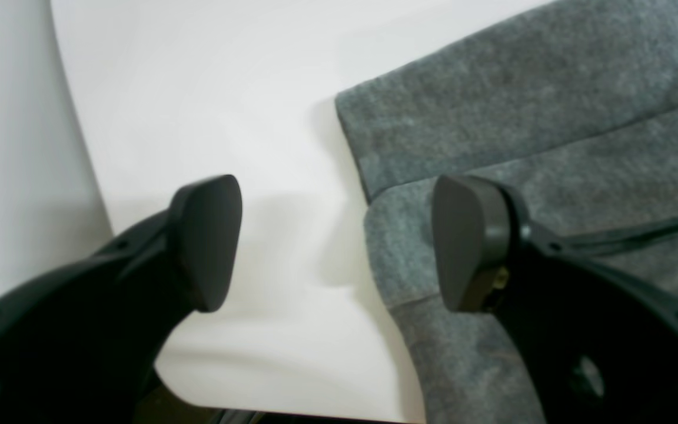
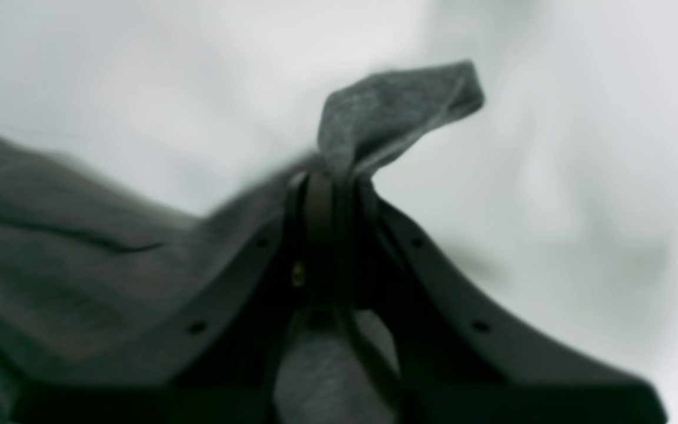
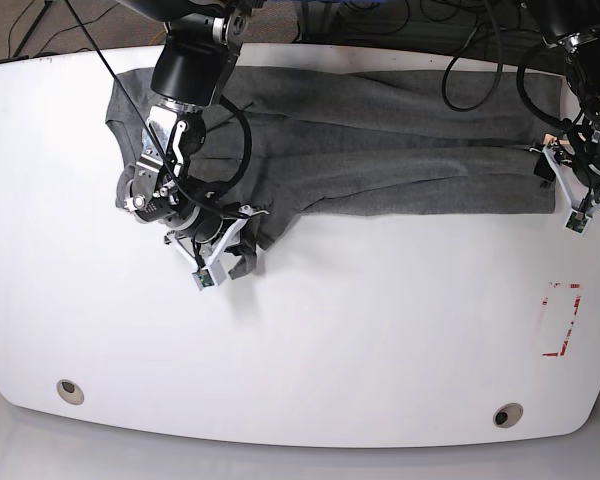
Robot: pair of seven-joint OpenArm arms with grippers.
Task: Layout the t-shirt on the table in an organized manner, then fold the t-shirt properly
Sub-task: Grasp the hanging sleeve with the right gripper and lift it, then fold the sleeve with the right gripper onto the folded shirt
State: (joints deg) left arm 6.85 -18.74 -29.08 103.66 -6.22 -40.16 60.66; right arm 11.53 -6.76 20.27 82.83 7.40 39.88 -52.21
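Observation:
The dark heather-grey t-shirt [image 3: 380, 150] lies stretched across the far half of the white table [image 3: 360, 340]. At the base view's left, my right gripper [image 3: 240, 247] is shut on a corner of it. The right wrist view shows a flap of the t-shirt [image 2: 398, 106] sticking up from the closed right gripper [image 2: 333, 182], lifted off the table. At the shirt's other end my left gripper [image 3: 548, 166] is open. In the left wrist view the left gripper [image 1: 339, 244] straddles the t-shirt [image 1: 551, 118] edge, one finger [image 1: 468, 247] over cloth, the other [image 1: 209, 241] over bare table [image 1: 198, 88].
Red tape marks [image 3: 563, 320] sit on the table at the right. Two round grommet holes [image 3: 70, 390] [image 3: 507, 414] lie near the front edge. Cables [image 3: 480, 60] hang over the far edge. The table's curved edge [image 1: 80, 147] runs close to the left gripper.

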